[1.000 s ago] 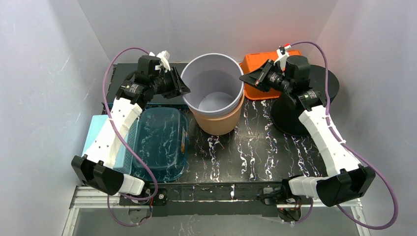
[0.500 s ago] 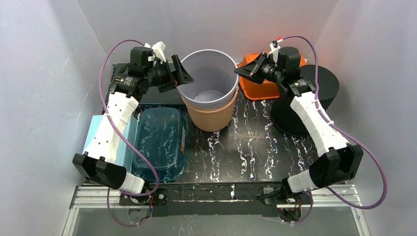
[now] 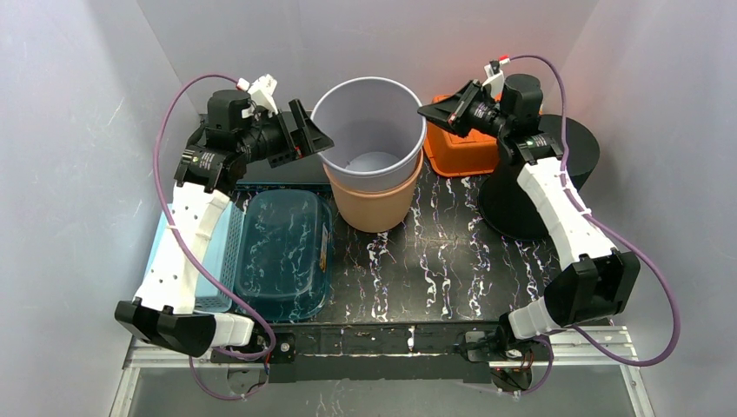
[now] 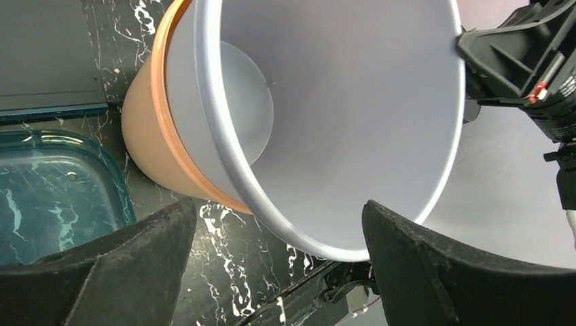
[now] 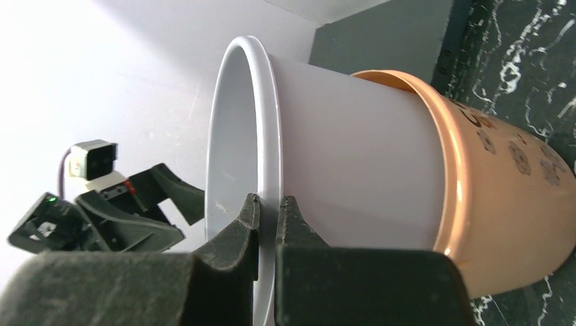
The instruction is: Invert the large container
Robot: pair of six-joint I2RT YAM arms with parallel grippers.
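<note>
Lavender-grey plastic, the large container (image 3: 368, 122) stands mouth up, nested in an orange bucket (image 3: 375, 207) toward 12 o'clock on the marbled table (image 3: 452, 261). The right gripper (image 3: 426, 111) pinches its rim at 3 o'clock, one finger on each side of the lip. At 9 o'clock the left gripper (image 3: 323, 139) is spread wide, the rim lying between its fingers.

Smooth, matt plastic container (image 3: 369, 122)

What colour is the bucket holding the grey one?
The outer bucket is peach-orange with dark printed marks; clearest in right wrist view.
</note>
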